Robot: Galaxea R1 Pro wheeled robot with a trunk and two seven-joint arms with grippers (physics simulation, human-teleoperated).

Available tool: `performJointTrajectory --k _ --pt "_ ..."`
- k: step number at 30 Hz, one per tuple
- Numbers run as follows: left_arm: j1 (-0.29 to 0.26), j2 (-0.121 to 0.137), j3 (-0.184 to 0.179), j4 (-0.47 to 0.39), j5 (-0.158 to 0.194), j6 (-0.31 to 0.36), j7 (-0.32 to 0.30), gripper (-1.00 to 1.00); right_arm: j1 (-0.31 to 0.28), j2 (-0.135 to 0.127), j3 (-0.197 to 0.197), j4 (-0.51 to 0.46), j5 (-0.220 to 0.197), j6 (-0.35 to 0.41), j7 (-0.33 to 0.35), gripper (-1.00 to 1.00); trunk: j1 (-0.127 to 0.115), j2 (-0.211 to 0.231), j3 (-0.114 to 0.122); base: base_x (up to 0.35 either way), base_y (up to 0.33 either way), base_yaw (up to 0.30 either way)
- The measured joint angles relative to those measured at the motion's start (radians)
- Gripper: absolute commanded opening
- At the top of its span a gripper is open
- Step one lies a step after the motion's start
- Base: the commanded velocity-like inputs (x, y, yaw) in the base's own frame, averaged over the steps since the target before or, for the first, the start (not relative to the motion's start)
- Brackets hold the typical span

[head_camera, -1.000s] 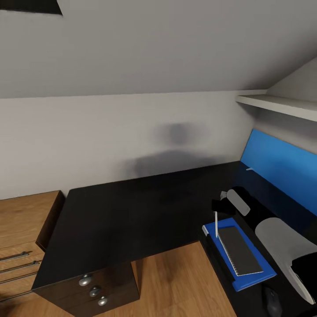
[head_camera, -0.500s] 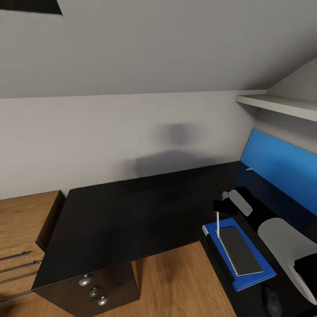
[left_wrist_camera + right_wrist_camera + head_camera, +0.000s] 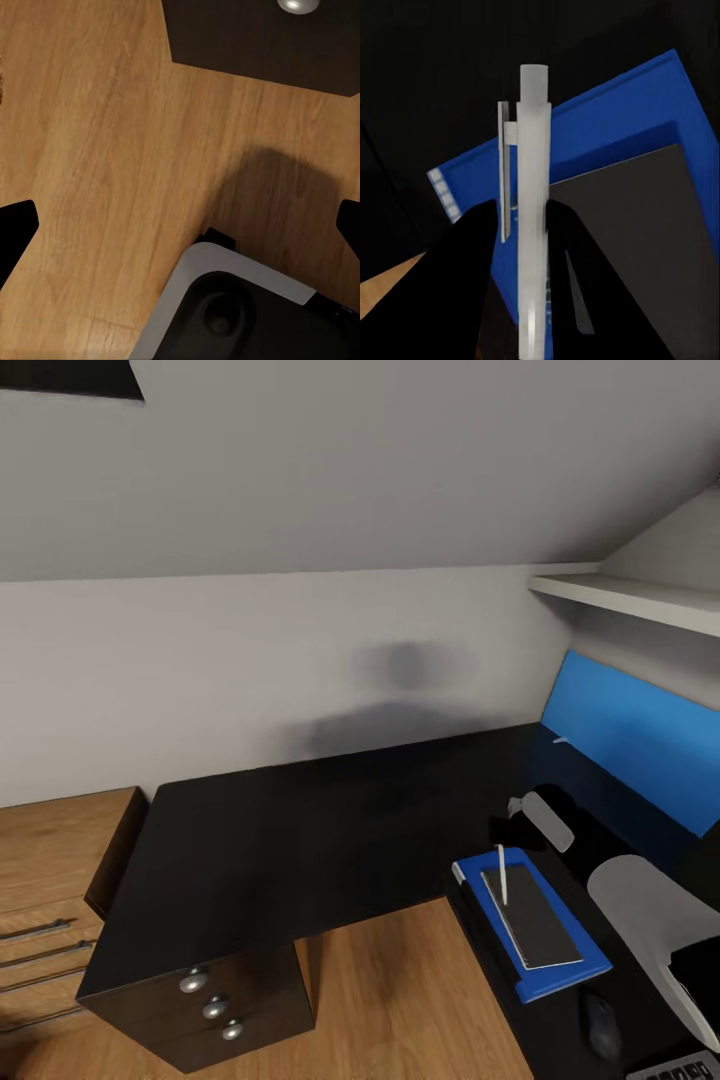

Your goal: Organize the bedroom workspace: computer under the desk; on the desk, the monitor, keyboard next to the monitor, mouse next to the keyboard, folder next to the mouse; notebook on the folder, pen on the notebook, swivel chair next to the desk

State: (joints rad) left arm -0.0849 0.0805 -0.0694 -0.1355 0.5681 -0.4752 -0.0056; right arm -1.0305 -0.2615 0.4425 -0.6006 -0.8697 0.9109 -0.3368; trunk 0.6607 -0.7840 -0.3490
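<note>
Notebook [image 3: 532, 916] lies stacked on the folder [image 3: 530, 940]; the right pincer [image 3: 519, 225], clamped on the pen [image 3: 532, 217], apparently still needs to lower it before releasing.

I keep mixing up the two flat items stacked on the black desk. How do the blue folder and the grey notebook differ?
The bright blue rectangular folder is larger, its blue border showing around the smaller dark grey notebook. The folder lies directly on the glossy black desk; the notebook lies on top of the folder. The white pen sits over the notebook, not the folder's bare part. Both are thin, flat rectangles.
</note>
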Motion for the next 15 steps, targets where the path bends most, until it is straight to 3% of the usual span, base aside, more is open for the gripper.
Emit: performJointTrajectory --k 8,15 --pt "0.0 0.0 -0.001 0.0 0.0 0.002 0.0 1.0 0.0 -0.002 0.0 0.004 0.01 -0.002 -0.001 -1.0 0.0 0.0 0.0 -0.146 -0.072 0.0" --pt "0.0 0.0 -0.001 0.0 0.0 0.001 0.0 1.0 0.001 -0.002 0.0 0.038 0.02 -0.006 0.0 -1.0 0.0 0.0 0.0 -0.041 -0.022 0.0"
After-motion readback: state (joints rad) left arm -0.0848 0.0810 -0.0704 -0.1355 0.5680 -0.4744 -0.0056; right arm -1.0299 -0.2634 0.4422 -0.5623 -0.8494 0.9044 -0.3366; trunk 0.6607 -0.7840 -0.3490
